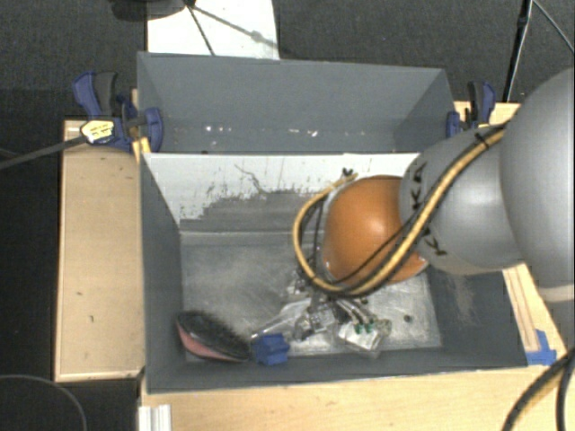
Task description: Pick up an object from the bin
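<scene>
In the camera view the 1 grey arm comes in from the right, its thick rounded link crossing the bin's right wall and bending down toward the floor. At the wrist sits a round orange cover, and a bundle of black and yellow cables loops around its left side and runs back up along the arm. Below the cover the gripper points down into the front middle of the bin, low among the loose things there; the cover and cables hide most of it, so I cannot tell whether it is open, closed or gripping anything. The grey metal bin has tall sloping walls and a scuffed floor that is bare across its left and back parts. Everything in it lies along the front. Right at the gripper is a small heap of crinkled silvery wrapping, touching or just under the tool; this is the thing the gripper is over. Just to the right of it lies a clear plastic packet with small green bits inside. To the left, near the front wall, lies a dark oval brush with a pink underside, and a small blue piece lies between the brush and the heap, close to both.
</scene>
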Robot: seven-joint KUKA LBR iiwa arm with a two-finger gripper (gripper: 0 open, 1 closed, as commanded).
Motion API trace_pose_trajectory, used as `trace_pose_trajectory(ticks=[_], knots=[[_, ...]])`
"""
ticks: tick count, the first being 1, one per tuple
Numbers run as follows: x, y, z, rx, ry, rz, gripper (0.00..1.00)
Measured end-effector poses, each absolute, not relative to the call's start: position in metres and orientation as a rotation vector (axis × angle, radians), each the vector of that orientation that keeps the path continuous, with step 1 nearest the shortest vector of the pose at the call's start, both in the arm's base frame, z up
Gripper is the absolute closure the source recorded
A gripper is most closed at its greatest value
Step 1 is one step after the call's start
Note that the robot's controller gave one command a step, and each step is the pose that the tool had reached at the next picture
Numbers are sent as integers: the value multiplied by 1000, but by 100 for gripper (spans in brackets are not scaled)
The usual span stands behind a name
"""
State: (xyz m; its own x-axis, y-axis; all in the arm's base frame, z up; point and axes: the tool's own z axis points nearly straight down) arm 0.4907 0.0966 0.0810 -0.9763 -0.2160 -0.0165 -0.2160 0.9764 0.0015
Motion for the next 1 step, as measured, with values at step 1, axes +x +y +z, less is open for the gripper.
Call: trace_pose_trajectory(ticks=[1], knots=[[481,104,228,-334,3114,2,100]])
